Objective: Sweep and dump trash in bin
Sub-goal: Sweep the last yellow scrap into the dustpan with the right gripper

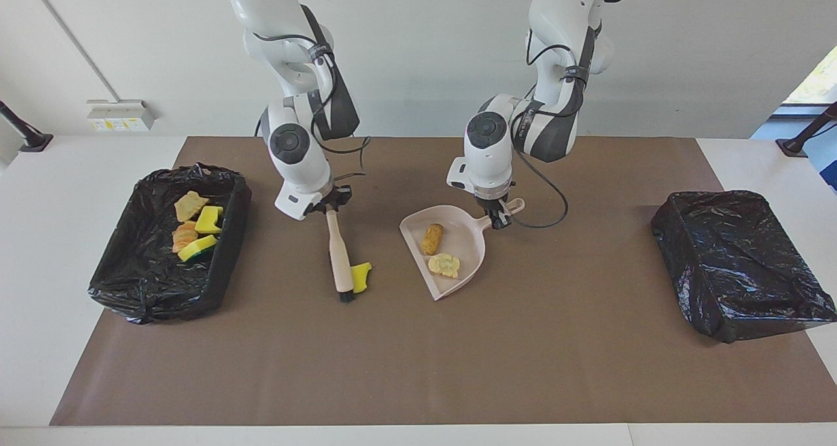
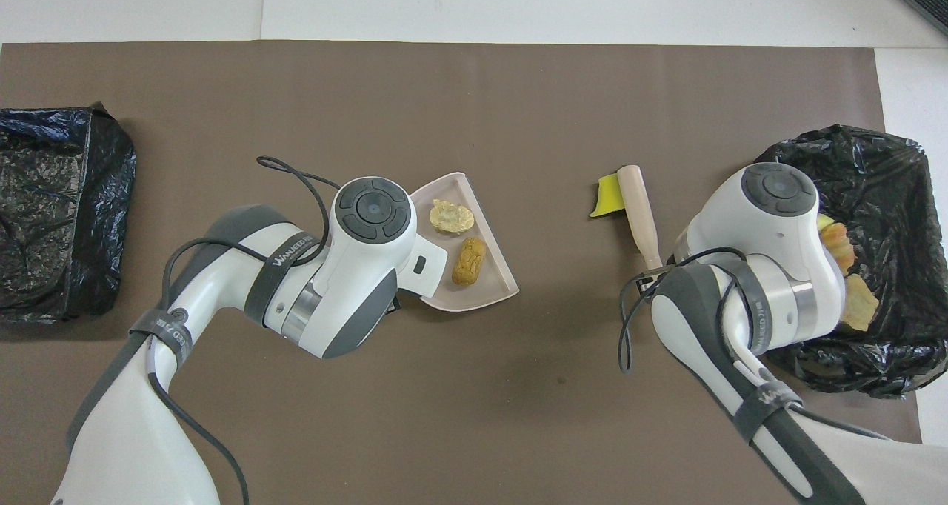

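My left gripper (image 1: 500, 218) is shut on the handle of the pale pink dustpan (image 1: 463, 237), which rests on the brown mat. In the pan lie two scraps of trash, a tan-orange lump (image 1: 431, 238) and a pale yellow piece (image 1: 444, 264); they also show in the overhead view as the lump (image 2: 469, 261) and the pale piece (image 2: 452, 216). My right gripper (image 1: 331, 204) is shut on the wooden handle of a brush (image 1: 339, 253), its bristles down on the mat. A yellow and green sponge chunk (image 1: 361, 277) lies against the brush head, on the dustpan's side.
A black-lined bin (image 1: 118, 282) at the right arm's end holds several scraps (image 1: 196, 227) of sponge and bread. A second bin covered in black bag (image 1: 739, 263) stands at the left arm's end. The brown mat (image 1: 418, 367) covers the table.
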